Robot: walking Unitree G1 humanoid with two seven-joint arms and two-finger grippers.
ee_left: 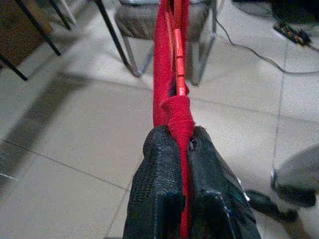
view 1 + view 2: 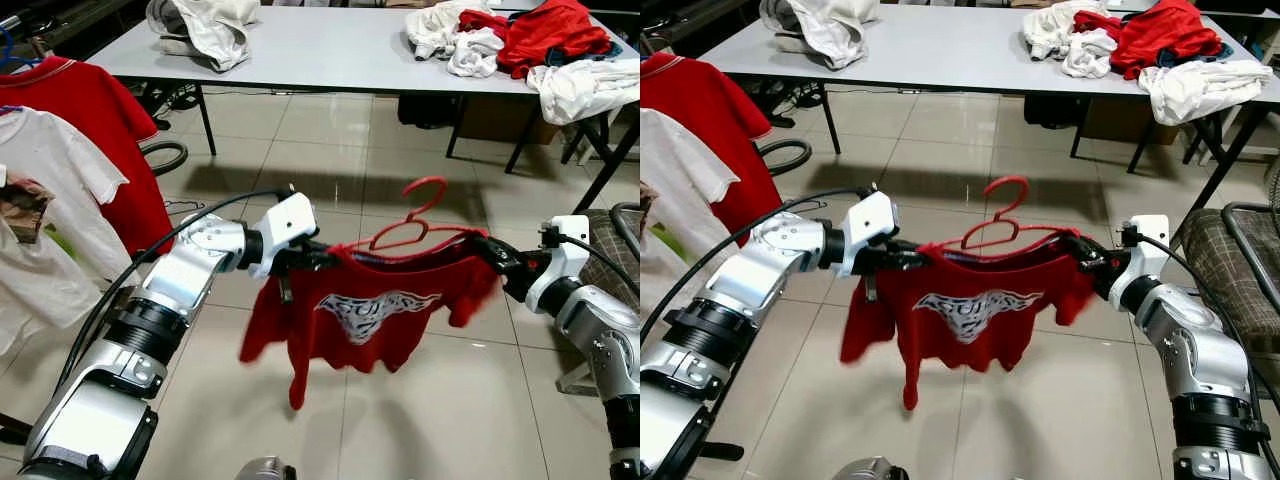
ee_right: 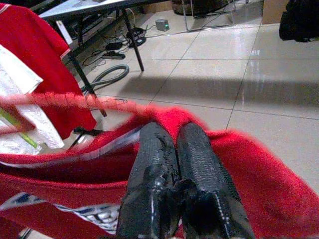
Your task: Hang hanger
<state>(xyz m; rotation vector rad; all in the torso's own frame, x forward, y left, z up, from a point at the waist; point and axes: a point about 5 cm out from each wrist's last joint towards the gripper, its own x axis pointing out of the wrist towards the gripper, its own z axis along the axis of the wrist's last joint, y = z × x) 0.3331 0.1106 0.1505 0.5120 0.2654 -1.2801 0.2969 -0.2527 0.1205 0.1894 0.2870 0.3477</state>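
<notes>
Both grippers hold a red t-shirt (image 2: 370, 315) stretched between them in mid-air above the tiled floor (image 2: 440, 420). Left gripper (image 2: 312, 258) has its black fingers (image 1: 159, 189) pressed together on the shirt's shoulder, with a fold of red cloth pinched between them. Right gripper (image 2: 487, 250) clamps the opposite shoulder, its fingers (image 3: 199, 169) closed side by side over the fabric. A red hanger (image 2: 410, 225) sits inside the shirt's neck, its hook (image 2: 428, 193) standing up above the collar between the two grippers. On the robot's left hang a white t-shirt (image 2: 50, 220) and, behind it, a red polo shirt (image 2: 95, 120). Farther off, a grey table (image 2: 330, 50) carries a white garment (image 2: 210, 28) towards its left end and a heap of red and white clothes (image 2: 520, 40) on its right.
</notes>
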